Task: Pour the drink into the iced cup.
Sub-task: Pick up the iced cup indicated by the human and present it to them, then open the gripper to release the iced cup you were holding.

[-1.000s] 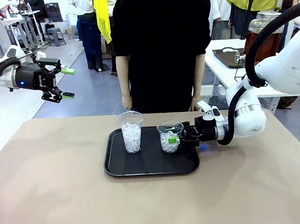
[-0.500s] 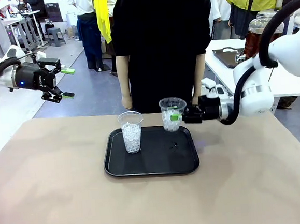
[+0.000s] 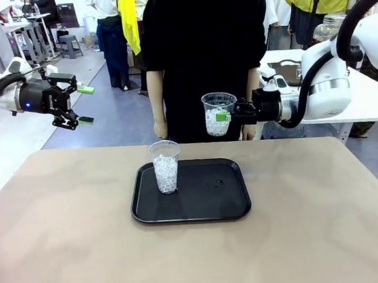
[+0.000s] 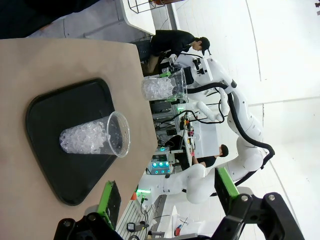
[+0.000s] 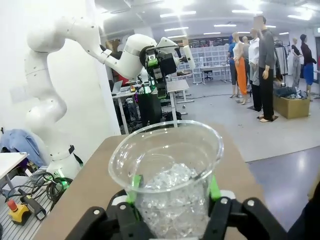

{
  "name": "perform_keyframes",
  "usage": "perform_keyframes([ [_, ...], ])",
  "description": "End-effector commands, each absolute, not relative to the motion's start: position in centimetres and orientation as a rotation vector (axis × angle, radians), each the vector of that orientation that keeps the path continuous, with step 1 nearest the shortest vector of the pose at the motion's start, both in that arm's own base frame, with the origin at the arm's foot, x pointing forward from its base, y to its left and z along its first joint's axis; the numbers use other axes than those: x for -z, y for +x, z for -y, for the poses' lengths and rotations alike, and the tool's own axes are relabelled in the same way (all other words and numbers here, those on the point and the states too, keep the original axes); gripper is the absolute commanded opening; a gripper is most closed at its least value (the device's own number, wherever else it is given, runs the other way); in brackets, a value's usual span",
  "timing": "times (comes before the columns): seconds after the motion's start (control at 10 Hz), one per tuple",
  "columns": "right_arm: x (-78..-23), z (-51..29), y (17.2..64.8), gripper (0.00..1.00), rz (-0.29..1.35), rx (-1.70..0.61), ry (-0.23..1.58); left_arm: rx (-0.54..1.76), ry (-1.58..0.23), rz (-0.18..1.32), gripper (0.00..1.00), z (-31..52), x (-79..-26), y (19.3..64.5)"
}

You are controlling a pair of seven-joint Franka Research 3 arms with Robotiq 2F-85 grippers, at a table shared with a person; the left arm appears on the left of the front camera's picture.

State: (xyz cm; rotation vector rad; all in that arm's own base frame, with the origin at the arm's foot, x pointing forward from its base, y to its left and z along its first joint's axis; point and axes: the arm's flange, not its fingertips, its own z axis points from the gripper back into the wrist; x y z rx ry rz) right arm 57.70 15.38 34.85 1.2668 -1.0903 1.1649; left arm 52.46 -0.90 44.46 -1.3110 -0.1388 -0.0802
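My right gripper [image 3: 224,116] is shut on a clear plastic iced cup [image 3: 219,113] and holds it upright in the air, above the tray's far right edge and just in front of the person. In the right wrist view the same iced cup [image 5: 167,175] sits between the green pads [image 5: 134,182]. A second, taller cup of ice [image 3: 165,166] stands on the left part of the black tray [image 3: 201,209]. My left gripper [image 3: 81,105] hangs open and empty high at the far left. The drink is hidden behind my right arm.
A person in black stands at the table's far edge, hands down by the edge. Behind my right arm the lid of a glass jar [image 3: 331,22] shows on a white side table [image 3: 282,75]. Bare tan tabletop [image 3: 66,243] surrounds the tray.
My right gripper has lifted the iced cup off the tray's right side, raising it and carrying it toward the far edge. The left arm and the other cup have not moved.
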Motion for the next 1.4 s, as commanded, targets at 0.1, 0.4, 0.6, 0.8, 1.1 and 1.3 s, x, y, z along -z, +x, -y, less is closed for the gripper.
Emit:
perform_keyframes([
  [0.1,-34.32,-15.63,57.30,0.62,1.092,-1.162,1.271,0.080,-1.309,0.144,1.00,0.89,-44.60,52.49],
  [0.4,-34.32,-15.63,57.30,0.62,1.092,-1.162,1.271,0.080,-1.309,0.144,1.00,0.89,-44.60,52.49],
  [0.6,-34.32,-15.63,57.30,0.62,1.092,-1.162,1.271,0.080,-1.309,0.144,1.00,0.89,-44.60,52.49],
  [0.8,-34.32,-15.63,57.30,0.62,1.092,-1.162,1.271,0.080,-1.309,0.144,1.00,0.89,-44.60,52.49],
  [1.1,-34.32,-15.63,57.30,0.62,1.092,-1.162,1.271,0.080,-1.309,0.144,1.00,0.89,-44.60,52.49],
  [1.3,-34.32,-15.63,57.30,0.62,1.092,-1.162,1.271,0.080,-1.309,0.144,1.00,0.89,-44.60,52.49],
])
